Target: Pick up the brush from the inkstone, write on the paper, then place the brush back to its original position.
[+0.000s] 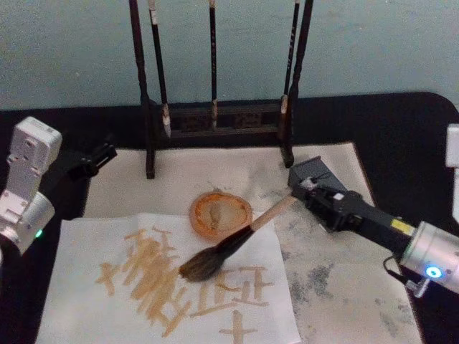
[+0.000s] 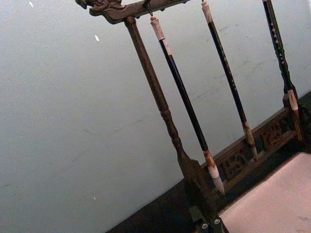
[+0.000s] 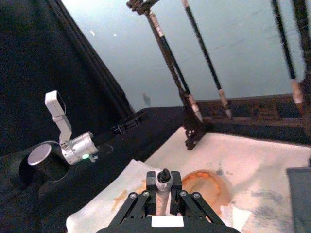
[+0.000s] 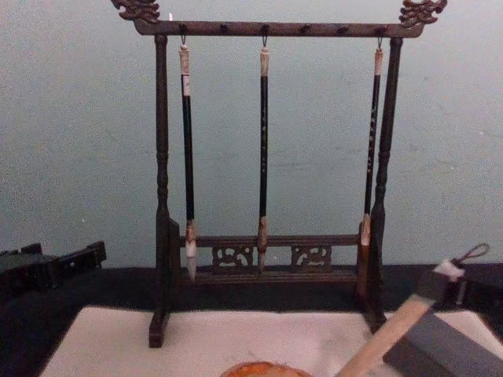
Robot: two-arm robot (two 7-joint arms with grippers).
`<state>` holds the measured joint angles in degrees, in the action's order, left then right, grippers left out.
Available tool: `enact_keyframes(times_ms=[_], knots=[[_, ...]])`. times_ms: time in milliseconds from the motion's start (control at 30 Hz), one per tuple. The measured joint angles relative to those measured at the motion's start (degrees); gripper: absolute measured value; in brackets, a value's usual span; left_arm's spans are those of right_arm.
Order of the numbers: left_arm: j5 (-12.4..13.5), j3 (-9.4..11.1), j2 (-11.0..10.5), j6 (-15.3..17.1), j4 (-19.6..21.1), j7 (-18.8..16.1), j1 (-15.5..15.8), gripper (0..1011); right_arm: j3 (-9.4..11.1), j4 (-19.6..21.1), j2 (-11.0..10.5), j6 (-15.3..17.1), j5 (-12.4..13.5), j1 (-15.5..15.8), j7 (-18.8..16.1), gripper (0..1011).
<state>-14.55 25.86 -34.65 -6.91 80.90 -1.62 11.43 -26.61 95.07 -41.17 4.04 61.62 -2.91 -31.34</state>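
My right gripper (image 1: 303, 192) reaches in from the right and is shut on the upper end of the brush (image 1: 237, 240). The tan handle slants down to the left, past the round orange inkstone (image 1: 220, 213). Its bushy dark bristle head lies low on the paper (image 1: 93, 251), a white sheet at the front left marked with tan strokes. In the right wrist view the handle's top (image 3: 164, 178) stands between the fingers (image 3: 131, 206). The chest view has the handle (image 4: 383, 339) rising from the bottom right. My left gripper (image 1: 100, 154) is parked at the left, off the paper.
A dark wooden brush rack (image 1: 215, 118) with three thin hanging brushes stands at the back of the stained cream mat (image 1: 337, 287). A dark grey block (image 1: 315, 172) sits on the mat beside my right gripper. Black cloth surrounds the mat.
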Motion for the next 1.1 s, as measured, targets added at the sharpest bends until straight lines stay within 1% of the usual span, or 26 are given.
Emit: enact_keyframes(times_ms=[233, 433, 600, 733, 800, 967, 1100], knots=[[0.00, 0.00, 0.00, 0.00, 0.00, 0.00, 0.00, 1002, 2.57, 0.77, -1.52, -0.86, 1.64, 2.30, -0.71, 172], [0.00, 0.00, 0.00, 0.00, 0.00, 0.00, 0.00, 1002, 4.47, 2.11, -2.39, -1.48, 3.07, 3.56, -1.51, 173], [0.00, 0.00, 0.00, 0.00, 0.00, 0.00, 0.00, 1002, 5.28, 4.05, -2.61, -2.04, 3.50, 3.87, -2.03, 172], [0.00, 0.00, 0.00, 0.00, 0.00, 0.00, 0.00, 1002, 5.20, 5.15, -2.46, -2.08, 3.46, 3.55, -2.21, 172], [0.00, 0.00, 0.00, 0.00, 0.00, 0.00, 0.00, 1000, 4.80, 5.76, -2.22, -2.06, 3.32, 3.14, -2.35, 173], [0.00, 0.00, 0.00, 0.00, 0.00, 0.00, 0.00, 1002, 3.21, 6.42, -1.37, -1.55, 2.39, 1.94, -2.51, 172], [0.00, 0.00, 0.00, 0.00, 0.00, 0.00, 0.00, 1000, 1.07, 5.91, -0.25, -0.64, 1.30, 0.43, -2.55, 172]])
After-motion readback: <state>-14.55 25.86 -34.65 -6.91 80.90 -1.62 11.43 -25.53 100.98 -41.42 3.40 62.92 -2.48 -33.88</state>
